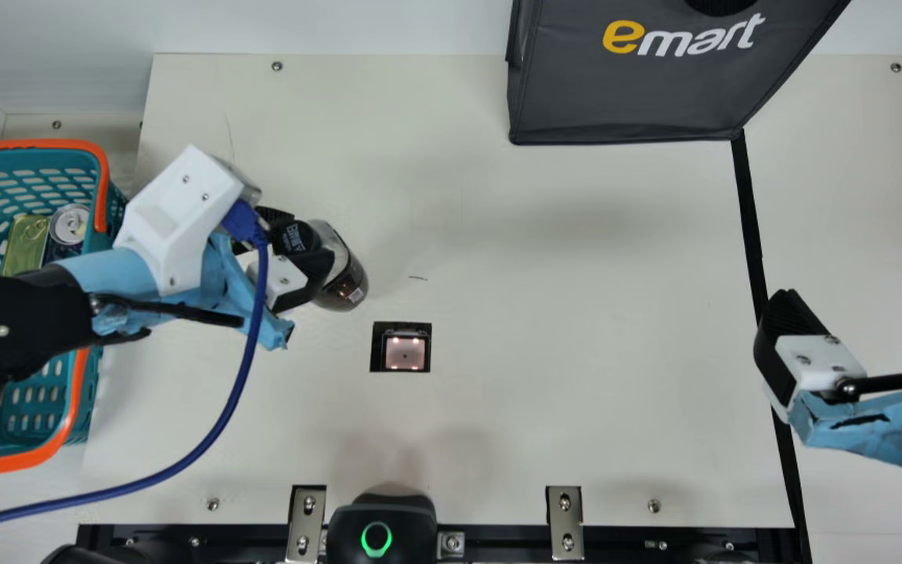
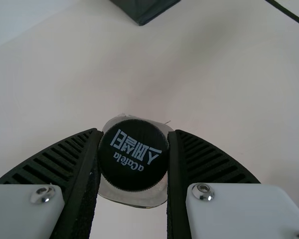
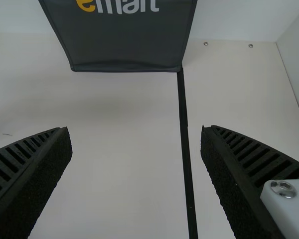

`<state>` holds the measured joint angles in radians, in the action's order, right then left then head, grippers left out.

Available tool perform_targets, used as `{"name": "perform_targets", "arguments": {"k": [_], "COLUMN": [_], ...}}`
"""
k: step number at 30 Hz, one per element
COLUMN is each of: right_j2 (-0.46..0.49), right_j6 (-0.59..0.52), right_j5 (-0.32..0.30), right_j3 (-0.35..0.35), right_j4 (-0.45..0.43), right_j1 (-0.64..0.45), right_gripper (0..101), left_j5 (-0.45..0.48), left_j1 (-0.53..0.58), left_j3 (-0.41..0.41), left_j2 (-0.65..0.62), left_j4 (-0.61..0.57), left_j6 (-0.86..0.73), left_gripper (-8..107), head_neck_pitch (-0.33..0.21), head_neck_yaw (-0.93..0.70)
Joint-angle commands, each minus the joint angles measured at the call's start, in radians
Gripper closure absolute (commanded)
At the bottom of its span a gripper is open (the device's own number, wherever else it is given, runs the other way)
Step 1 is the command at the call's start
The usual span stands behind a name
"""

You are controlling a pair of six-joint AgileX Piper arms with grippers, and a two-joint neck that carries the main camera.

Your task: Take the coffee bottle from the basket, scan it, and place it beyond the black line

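The left gripper point(image 2: 134, 133) held the coffee bottle point(image 1: 344, 276) by its black cap point(image 2: 133, 155), both ribbed fingers pressed to its sides, over the cream table point(image 1: 576, 313) between the teal basket point(image 1: 36, 144) and the scanner point(image 1: 405, 352). Whether the base touched the tabletop could not be told. The bottle was out of the basket, where two cans, one silver-topped point(image 1: 70, 224) and one green point(image 1: 26, 244), lay. The step in hand appeared to be the approach to the scan. The next move called for a short carry to the lit window, with the printed code turned squarely toward it and the cap firmly gripped, as a round cap could let the bottle swivel. Across the table, the right gripper point(image 1: 862, 305) waited with its jaws apart and nothing between them, near the black line point(image 1: 752, 227), beyond which the bottle was due after scanning
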<state>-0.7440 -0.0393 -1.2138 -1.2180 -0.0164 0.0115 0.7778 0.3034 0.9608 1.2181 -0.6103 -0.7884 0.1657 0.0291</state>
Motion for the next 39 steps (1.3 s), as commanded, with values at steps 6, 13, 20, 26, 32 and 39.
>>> {"name": "perform_targets", "arguments": {"k": [6, 13, 20, 26, 32, 39], "right_j2": [0.0, 0.0, 0.0, 0.0, 0.0, 0.0], "right_j6": [0.0, 0.0, 0.0, 0.0, 0.0, 0.0], "right_j5": [0.0, -0.001, 0.0, 0.0, 0.0, 0.0], "right_j3": [0.0, 0.0, 0.0, 0.0, 0.0, 0.0], "right_j4": [0.0, 0.0, 0.0, 0.0, 0.0, 0.0], "right_j1": [0.0, 0.0, 0.0, 0.0, 0.0, 0.0], "right_gripper": [10, 10, 10, 10, 10, 10], "left_j5": [0.036, 0.068, 0.088, 0.085, 0.076, 0.07], "left_j1": [0.021, 0.043, 0.066, 0.094, 0.125, 0.151], "left_j3": [0.014, 0.013, 0.004, -0.004, -0.015, -0.025], "left_j2": [0.0, -0.007, -0.014, -0.015, -0.011, -0.009], "left_j4": [-0.045, -0.073, -0.09, -0.1, -0.108, -0.113], "left_j6": [-0.119, -0.193, -0.241, -0.256, -0.261, -0.265], "left_gripper": [89, 89, 89, 89, 89, 89], "head_neck_pitch": [-0.027, -0.027, -0.027, -0.027, -0.027, -0.027], "head_neck_yaw": [-0.002, -0.002, -0.002, -0.002, -0.002, -0.002]}}
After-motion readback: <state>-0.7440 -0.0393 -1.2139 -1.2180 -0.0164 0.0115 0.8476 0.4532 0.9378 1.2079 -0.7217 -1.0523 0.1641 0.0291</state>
